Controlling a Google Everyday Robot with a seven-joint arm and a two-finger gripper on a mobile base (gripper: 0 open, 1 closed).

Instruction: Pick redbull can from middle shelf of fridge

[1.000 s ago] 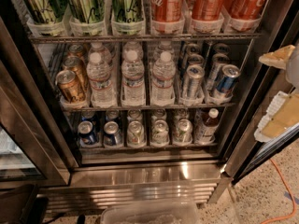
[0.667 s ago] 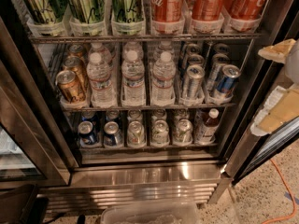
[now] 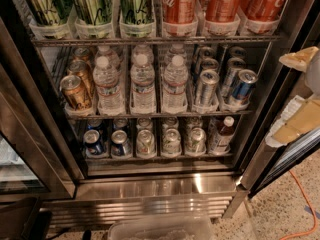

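Note:
The fridge (image 3: pixel 150 186) stands open in front of me, with a stainless-steel base. The redbull can (image 3: pixel 243 87), slim with blue and silver panels, stands at the front of the rightmost lane of the middle shelf (image 3: pixel 160 115). More slim cans stand behind it. My gripper (image 3: pixel 301 91) is at the right edge of the view, to the right of the can and outside the fridge frame. Its two pale yellow fingers (image 3: pixel 300 59) are spread wide apart, one above the other, and hold nothing.
On the middle shelf are gold cans (image 3: pixel 76 91), three lanes of water bottles (image 3: pixel 143 84) and silver slim cans (image 3: pixel 206 86). Big green cans (image 3: pixel 92 4) and red cans (image 3: pixel 179 4) stand above, short cans (image 3: pixel 145 143) below. An orange cable (image 3: pixel 302 204) lies on the floor at the right.
Nothing in the fridge has moved. The gripper at the right edge has shifted only slightly.

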